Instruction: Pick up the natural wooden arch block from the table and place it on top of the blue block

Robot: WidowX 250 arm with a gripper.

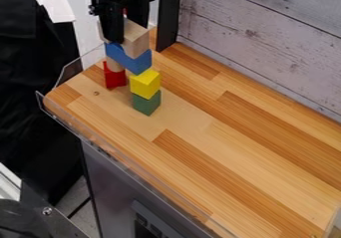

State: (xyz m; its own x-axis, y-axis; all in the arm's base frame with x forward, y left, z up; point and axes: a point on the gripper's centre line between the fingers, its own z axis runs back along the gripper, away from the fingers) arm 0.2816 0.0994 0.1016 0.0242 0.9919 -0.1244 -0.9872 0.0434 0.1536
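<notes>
From here the build looks nearly done: blue block (130, 59) bridges the yellow (145, 84)/green (146, 104) stack and red block (115, 78) w/ its wood piece (114, 65), gripper (126, 33) fingers approx. block-width apart, seemingly clamped on top wood block (137, 45), so prob. just release left.

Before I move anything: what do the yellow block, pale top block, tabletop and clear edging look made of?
Yellow block: probably painted wood, even matte colour; plastic not ruled out.
Pale top block: likely unpainted wood, plain tan.
Tabletop: wood or wood-look laminate, streaked strips in mixed tones.
Clear edging: likely acrylic, see-through with bright edges; could be glass.
</notes>
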